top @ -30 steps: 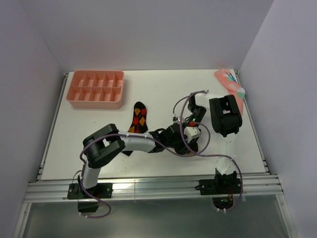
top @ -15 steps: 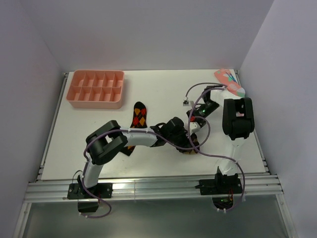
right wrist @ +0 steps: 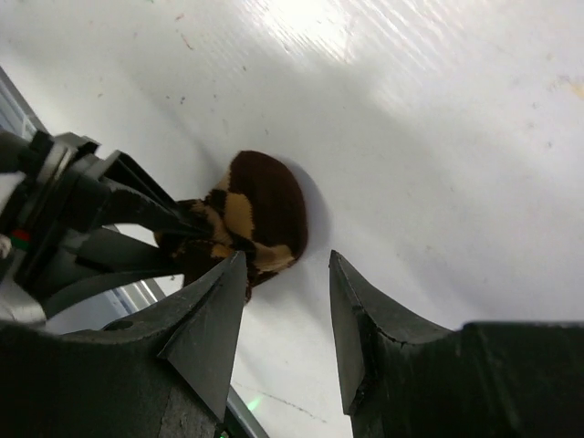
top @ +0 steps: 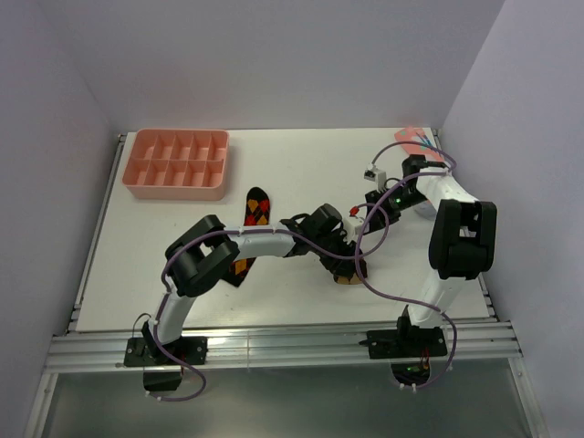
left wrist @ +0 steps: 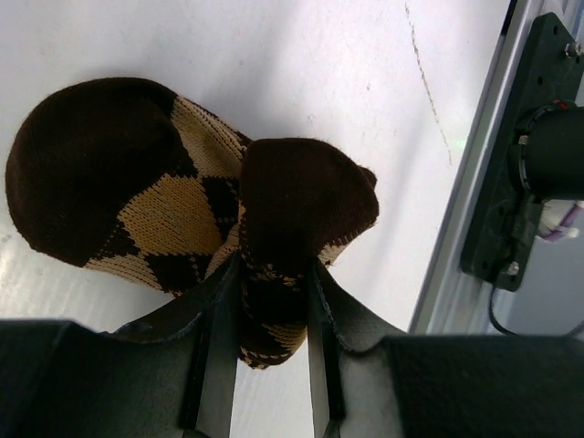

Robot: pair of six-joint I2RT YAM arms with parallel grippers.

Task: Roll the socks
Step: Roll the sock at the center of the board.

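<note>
The tan-and-orange argyle sock (left wrist: 182,182) is bunched into a dark brown bundle on the white table. My left gripper (left wrist: 272,263) is shut on its folded end. In the top view the bundle (top: 349,276) lies right of centre, under my left gripper (top: 343,259). My right gripper (right wrist: 287,260) is open and empty, above and beyond the bundle (right wrist: 265,205), apart from it; in the top view this gripper (top: 376,203) is up and to the right. The red-and-orange argyle sock (top: 256,212) lies flat at centre, its middle hidden by my left arm.
A pink divided tray (top: 178,164) stands at the back left. A pink sock (top: 412,139) lies in the back right corner, partly behind my right arm. The table's metal front rail (left wrist: 511,182) runs close to the bundle.
My right arm has swung away to the back right, drawing its gripper off the bundle. My left gripper has turned in place, still holding the sock.
</note>
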